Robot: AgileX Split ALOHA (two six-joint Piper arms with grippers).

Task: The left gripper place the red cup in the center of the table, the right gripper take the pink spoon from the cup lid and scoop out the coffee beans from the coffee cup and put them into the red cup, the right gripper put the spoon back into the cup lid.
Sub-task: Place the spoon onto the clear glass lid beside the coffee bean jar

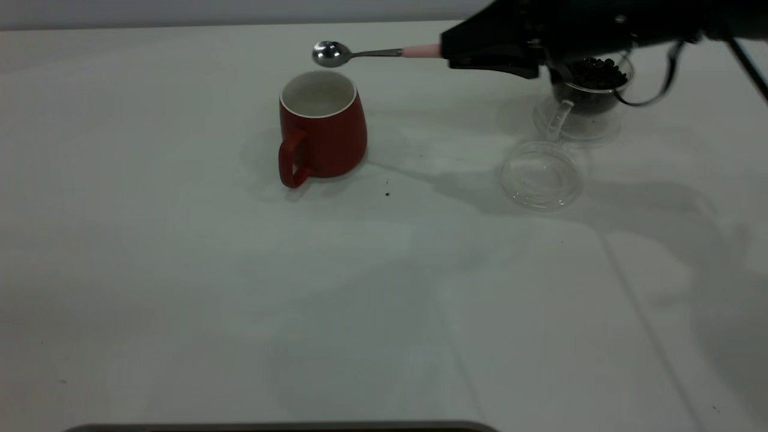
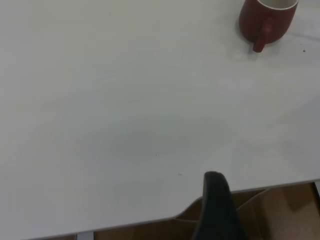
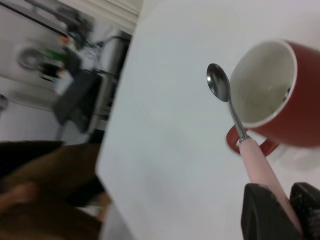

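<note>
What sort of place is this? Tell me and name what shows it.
Probably a robot lab or test room: a plain white table with staged props, a red cup and a glass coffee cup, and the right gripper holding a pink spoon.

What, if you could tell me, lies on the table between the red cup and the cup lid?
Nothing but bare table with tiny dark specks separates the red cup from the cup lid, as the exterior view shows.
</note>
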